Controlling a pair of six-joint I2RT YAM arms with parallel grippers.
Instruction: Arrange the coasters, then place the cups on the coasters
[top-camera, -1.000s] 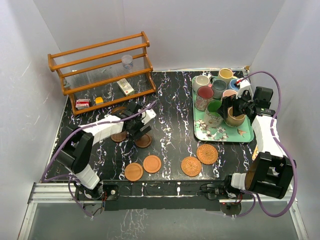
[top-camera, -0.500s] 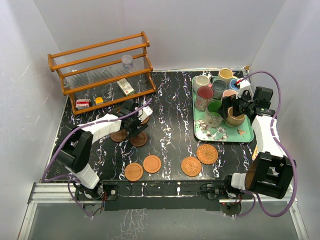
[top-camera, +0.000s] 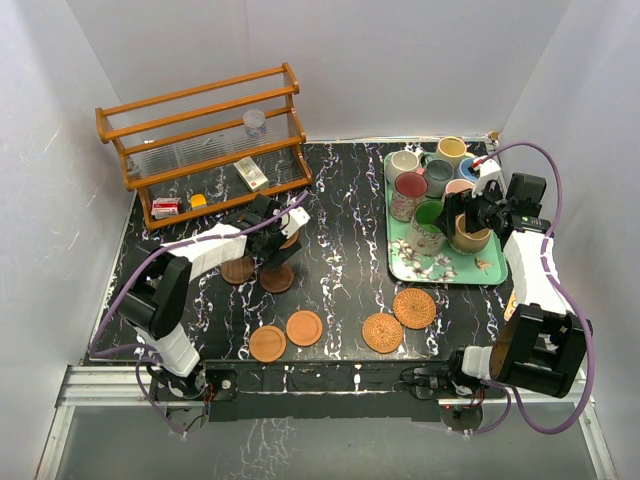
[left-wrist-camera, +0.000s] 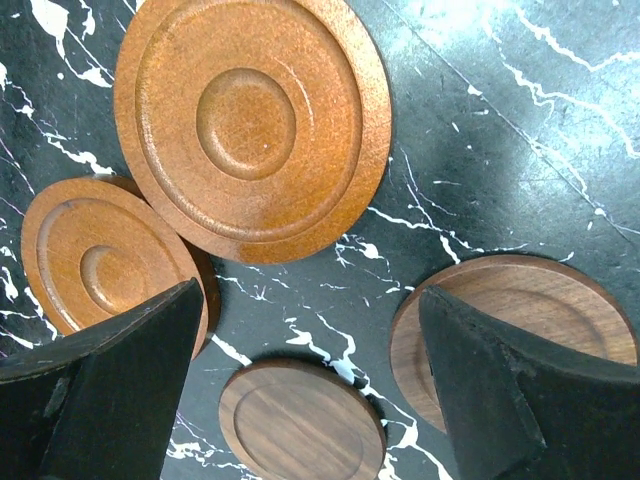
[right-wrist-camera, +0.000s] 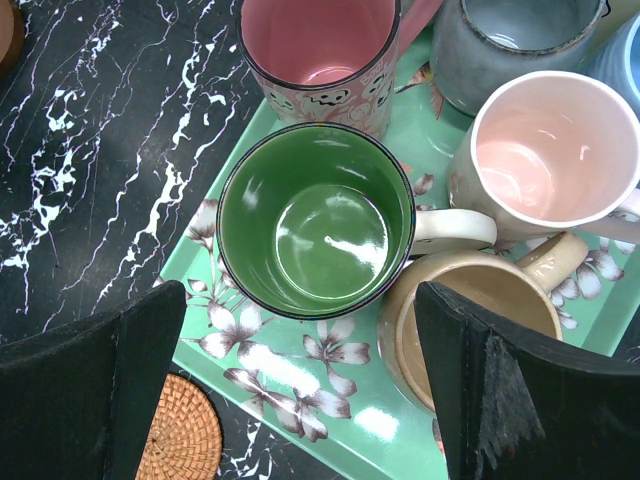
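Note:
My left gripper (top-camera: 276, 238) hangs open over the table's left half, holding nothing. Below it lie dark wood coasters (top-camera: 277, 279) (top-camera: 238, 270). In the left wrist view one dark coaster (left-wrist-camera: 300, 422) lies between the fingers and another (left-wrist-camera: 510, 315) sits partly behind the right finger. Two orange coasters (left-wrist-camera: 252, 125) (left-wrist-camera: 95, 255) lie beyond, near the front edge (top-camera: 267, 343) (top-camera: 304, 327). Two wicker coasters (top-camera: 382, 332) (top-camera: 414, 308) sit front right. My right gripper (top-camera: 466, 216) stands open above the green cup (right-wrist-camera: 315, 220) and tan cup (right-wrist-camera: 470, 335) on the tray (top-camera: 425, 270).
The floral tray (right-wrist-camera: 300, 370) also holds maroon (right-wrist-camera: 318, 50), grey-blue (right-wrist-camera: 520, 40), pink (right-wrist-camera: 550, 150), cream (top-camera: 404, 163) and yellow (top-camera: 451, 150) cups, packed closely. A wooden rack (top-camera: 205, 140) with a clear plastic cup (top-camera: 255, 123) and small items stands at the back left.
My left gripper has drawn back a little toward the rack, staying open. The dark coaster in front of it now lies slightly further left. The right arm has not moved.

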